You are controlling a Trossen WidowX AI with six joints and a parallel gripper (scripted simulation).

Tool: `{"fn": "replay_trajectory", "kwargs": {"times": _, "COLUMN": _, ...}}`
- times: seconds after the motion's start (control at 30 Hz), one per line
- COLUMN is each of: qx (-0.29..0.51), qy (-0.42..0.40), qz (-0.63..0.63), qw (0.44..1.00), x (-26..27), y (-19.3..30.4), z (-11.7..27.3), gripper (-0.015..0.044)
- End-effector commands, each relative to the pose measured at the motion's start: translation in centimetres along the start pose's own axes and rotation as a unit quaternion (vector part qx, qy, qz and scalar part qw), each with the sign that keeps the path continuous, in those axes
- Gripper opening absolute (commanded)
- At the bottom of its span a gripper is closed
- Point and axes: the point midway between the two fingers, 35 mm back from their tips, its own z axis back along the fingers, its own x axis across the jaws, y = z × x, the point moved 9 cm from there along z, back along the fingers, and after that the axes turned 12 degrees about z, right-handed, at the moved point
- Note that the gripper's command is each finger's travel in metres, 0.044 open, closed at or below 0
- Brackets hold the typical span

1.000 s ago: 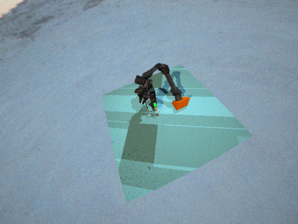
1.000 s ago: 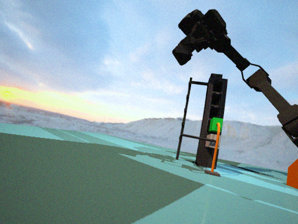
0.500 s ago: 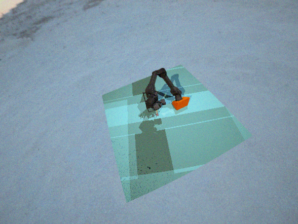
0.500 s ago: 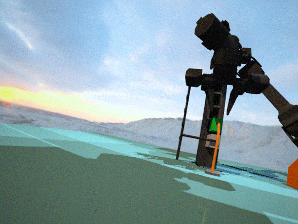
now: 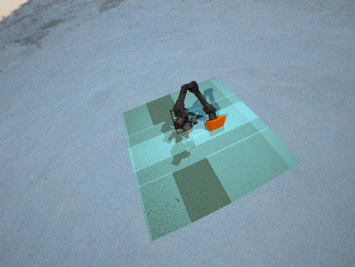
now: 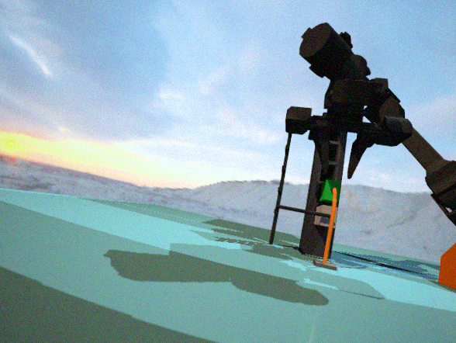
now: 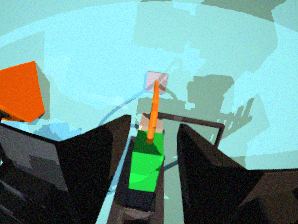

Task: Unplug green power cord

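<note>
Gripper [image 7: 154,163] poised above upright dark power strip [image 6: 323,202], pointing down, fingers partly spread, one on each side of strip top; nothing gripped. Green plug [image 6: 329,191] seated in strip socket, low on front face, just below fingertips. Orange cord [image 6: 329,229] drops from plug to small flat block [image 6: 325,265] on teal mat [image 5: 241,163]. Orange arm base [image 5: 215,122] beside strip. No readable writing, labels or brands anywhere.
</note>
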Motion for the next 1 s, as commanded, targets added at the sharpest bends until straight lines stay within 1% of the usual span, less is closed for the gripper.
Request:
{"fn": "replay_trajectory", "kwargs": {"times": 0.0, "qx": 0.003, "qy": -0.001, "qz": 0.003, "qw": 1.000, "x": 0.1, "y": 0.5, "z": -0.1, "gripper": 0.0160}}
{"fn": "replay_trajectory", "kwargs": {"times": 0.67, "qx": 0.004, "qy": -0.002, "qz": 0.004, "qw": 1.000, "x": 0.8, "y": 3.6, "z": -0.1, "gripper": 0.0160}}
{"fn": "replay_trajectory", "kwargs": {"times": 0.97, "qx": 0.004, "qy": -0.002, "qz": 0.004, "qw": 1.000, "x": 0.8, "y": 3.7, "z": -0.2, "gripper": 0.0160}}
